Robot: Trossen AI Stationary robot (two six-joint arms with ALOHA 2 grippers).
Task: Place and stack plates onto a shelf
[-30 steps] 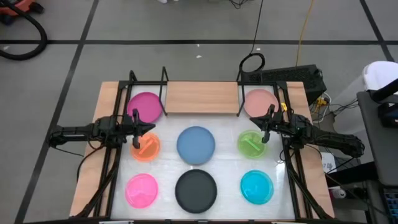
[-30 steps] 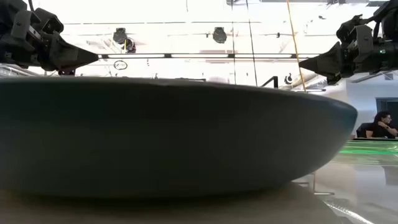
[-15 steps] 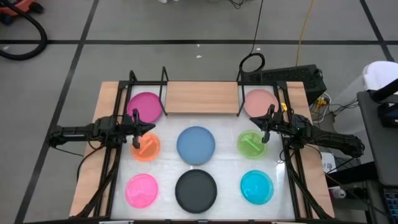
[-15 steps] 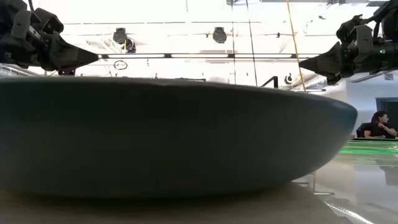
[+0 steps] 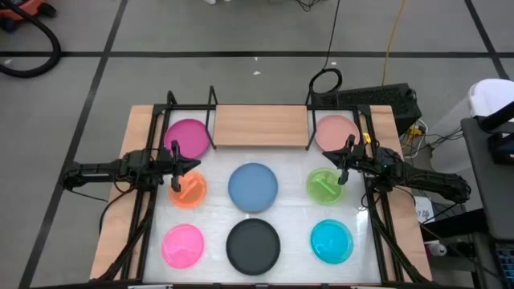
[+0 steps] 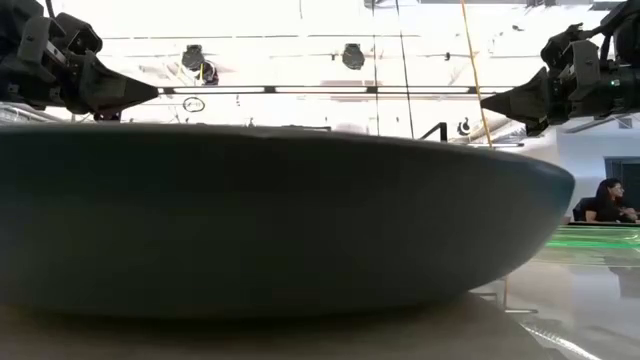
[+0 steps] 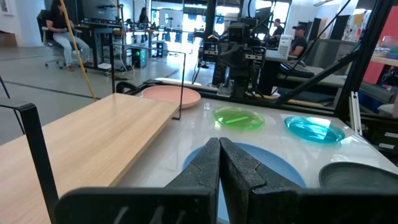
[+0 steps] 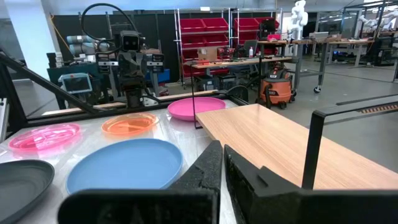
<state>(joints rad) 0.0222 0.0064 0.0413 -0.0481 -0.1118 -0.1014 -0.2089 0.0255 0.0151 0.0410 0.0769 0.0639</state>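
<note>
Nothing has moved since the earlier frames: both arms hang exactly where they were and every plate lies as before. The left gripper (image 5: 196, 165) has its jaws pressed together on nothing, poised above the table just at the orange plate (image 5: 188, 191); the left wrist view shows the two fingers (image 7: 205, 168) meeting in a thin seam. The right gripper (image 5: 340, 166) is likewise closed and empty, above the edge of the green plate (image 5: 324, 185).

Outward from there, the blue plate (image 5: 253, 186) sits between the two grippers, with the hot pink plate (image 5: 182, 246), black plate (image 5: 253, 246) and cyan plate (image 5: 331, 242) in the near row. The magenta plate (image 5: 187, 137) and pale pink plate (image 5: 336, 132) lie on the table at either end of the shelf (image 5: 260, 126), outside its black wire uprights. The wooden board carries no plate, so by the look of it the task is at its very start.

The step in hand appears to be a first pick. To do it well, an arm should open its jaws before descending, come down over a plate's rim, not its flat middle, and pinch the raised lip. It should then lift well clear of the neighbouring plates and of the uprights before crossing to the board. Setting the first plate towards one side of the board would leave room for a second stack.
</note>
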